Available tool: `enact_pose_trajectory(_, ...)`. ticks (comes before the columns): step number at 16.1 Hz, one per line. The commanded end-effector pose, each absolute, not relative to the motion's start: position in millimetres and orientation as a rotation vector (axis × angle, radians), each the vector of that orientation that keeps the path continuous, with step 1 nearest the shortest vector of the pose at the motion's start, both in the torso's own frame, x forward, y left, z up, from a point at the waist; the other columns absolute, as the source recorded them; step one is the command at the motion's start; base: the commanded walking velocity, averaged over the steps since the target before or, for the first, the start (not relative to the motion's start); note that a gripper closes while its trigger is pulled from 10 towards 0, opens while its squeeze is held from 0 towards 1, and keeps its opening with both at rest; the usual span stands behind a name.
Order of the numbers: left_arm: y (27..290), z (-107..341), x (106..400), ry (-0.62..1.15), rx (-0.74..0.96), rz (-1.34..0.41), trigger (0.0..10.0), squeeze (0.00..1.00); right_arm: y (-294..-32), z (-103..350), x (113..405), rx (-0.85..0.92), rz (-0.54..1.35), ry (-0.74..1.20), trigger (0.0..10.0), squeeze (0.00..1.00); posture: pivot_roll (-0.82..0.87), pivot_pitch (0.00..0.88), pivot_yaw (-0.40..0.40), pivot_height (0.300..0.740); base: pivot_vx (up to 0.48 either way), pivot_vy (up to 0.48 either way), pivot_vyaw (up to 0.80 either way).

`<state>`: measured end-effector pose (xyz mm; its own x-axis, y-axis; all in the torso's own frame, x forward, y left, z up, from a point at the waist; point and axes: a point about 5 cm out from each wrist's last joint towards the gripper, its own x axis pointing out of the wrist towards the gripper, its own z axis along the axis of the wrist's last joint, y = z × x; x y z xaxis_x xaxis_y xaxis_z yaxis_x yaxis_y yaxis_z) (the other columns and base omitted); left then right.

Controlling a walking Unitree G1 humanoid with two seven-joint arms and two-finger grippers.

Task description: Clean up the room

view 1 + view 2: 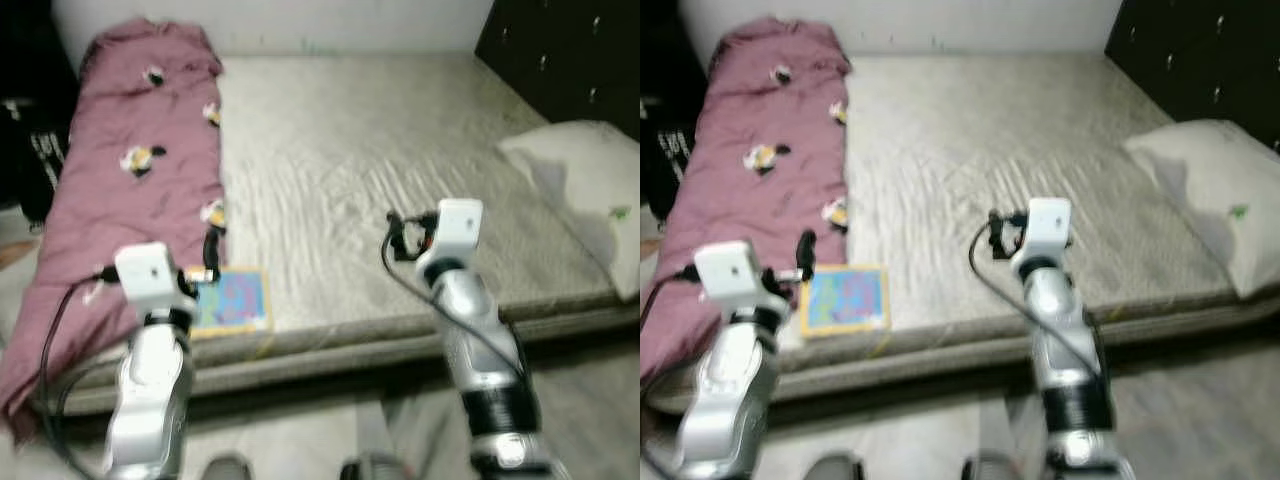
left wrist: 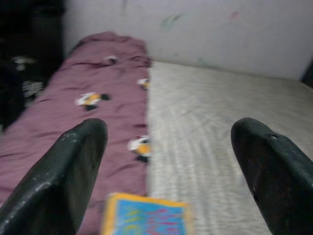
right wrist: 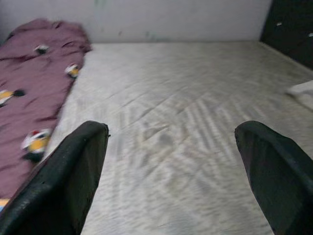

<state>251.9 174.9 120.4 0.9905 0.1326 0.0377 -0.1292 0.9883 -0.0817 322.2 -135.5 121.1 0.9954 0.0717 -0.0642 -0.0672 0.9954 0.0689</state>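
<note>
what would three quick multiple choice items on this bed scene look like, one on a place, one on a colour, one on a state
1. Where does the colourful book lie?
A. on the pillow
B. at the mattress's near edge beside the blanket
C. on the floor

2. What colour is the blanket?
A. mauve pink
B. green
C. white

3. How do the left gripper fingers stand?
A. shut on the book
B. shut on the blanket
C. open, holding nothing

Answers:
1. B, the book sits on the mattress by its front edge, next to the blanket.
2. A, the blanket is mauve pink with small bird prints.
3. C, the left wrist view shows both fingers spread wide above the book.
</note>
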Motion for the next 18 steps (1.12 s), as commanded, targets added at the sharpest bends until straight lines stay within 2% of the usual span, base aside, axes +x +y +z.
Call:
enact_pose_trajectory(1,177.3,121.1,252.0,-0.049,-0.073,0.139,10.0,0.0,-130.5,125.9,324.6,0.065,0.085,0.052,10.0,0.0,0.01,0.064,-0.051,0.74,0.0,0.454,0.0)
enact_pose_trajectory(13,178.0,120.6,253.0,-0.057,-0.049,0.143,10.0,0.0,-130.1,125.0,324.1,0.08,0.089,0.045,10.0,0.0,0.01,0.063,-0.052,0.74,0.0,0.448,0.0)
enact_pose_trajectory(18,181.6,128.1,253.1,-0.087,-0.015,0.134,10.0,0.0,-128.7,127.8,326.5,0.086,0.093,0.036,10.0,0.0,0.01,0.08,-0.053,0.74,0.0,0.0,0.0)
